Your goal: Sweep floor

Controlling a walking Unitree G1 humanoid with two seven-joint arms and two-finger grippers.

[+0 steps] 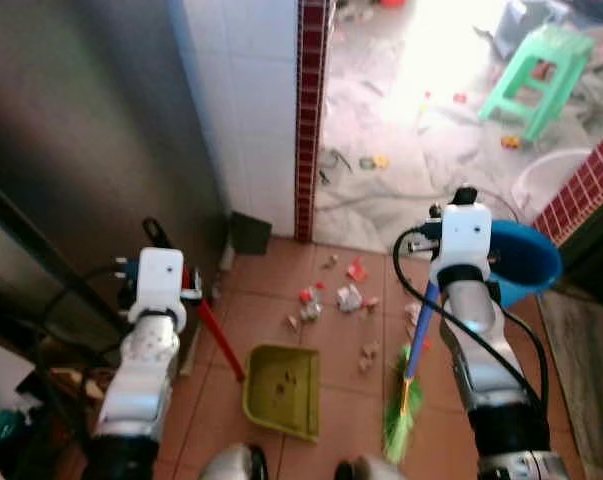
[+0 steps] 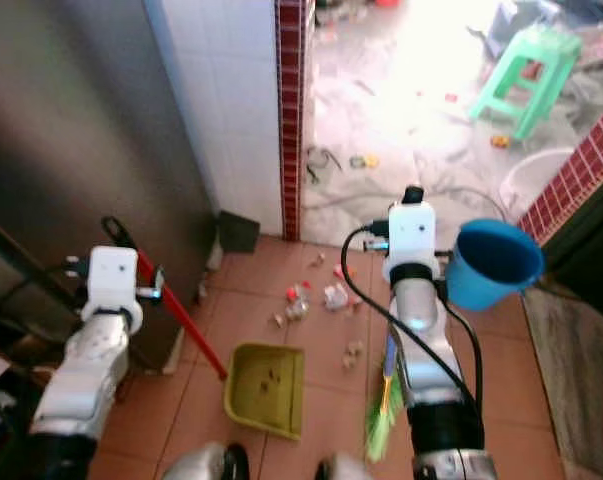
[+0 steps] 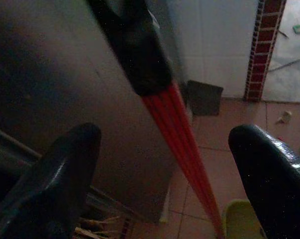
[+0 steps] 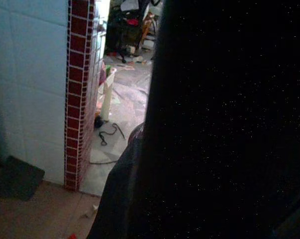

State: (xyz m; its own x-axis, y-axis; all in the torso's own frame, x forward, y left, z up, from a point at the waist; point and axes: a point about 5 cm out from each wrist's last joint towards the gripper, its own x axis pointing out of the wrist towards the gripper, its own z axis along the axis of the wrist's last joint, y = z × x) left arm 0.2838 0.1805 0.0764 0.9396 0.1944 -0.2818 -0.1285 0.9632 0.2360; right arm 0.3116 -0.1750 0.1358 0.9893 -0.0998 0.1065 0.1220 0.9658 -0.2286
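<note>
Scraps of litter [image 1: 346,297] lie scattered on the terracotta tiles ahead of me. A yellow-green dustpan [image 1: 281,390] rests on the floor near my feet, and its red handle [image 1: 219,335] leans up to my left gripper [image 3: 169,149]. In the left wrist view the two black fingers [image 3: 65,169] stand apart on either side of the handle without touching it. A broom with a blue handle [image 1: 422,330] and green bristles [image 1: 403,415] stands under my right arm, held up at my right gripper [image 1: 466,194]. A dark bulk blocks most of the right wrist view.
A dark metal cabinet [image 1: 81,130] stands close on my left, beside a white tiled wall with a red brick-tile edge [image 1: 309,120]. A blue bucket [image 1: 526,262] sits by my right arm. Beyond the doorway are more litter, a green stool [image 1: 541,75] and a white basin [image 1: 546,180].
</note>
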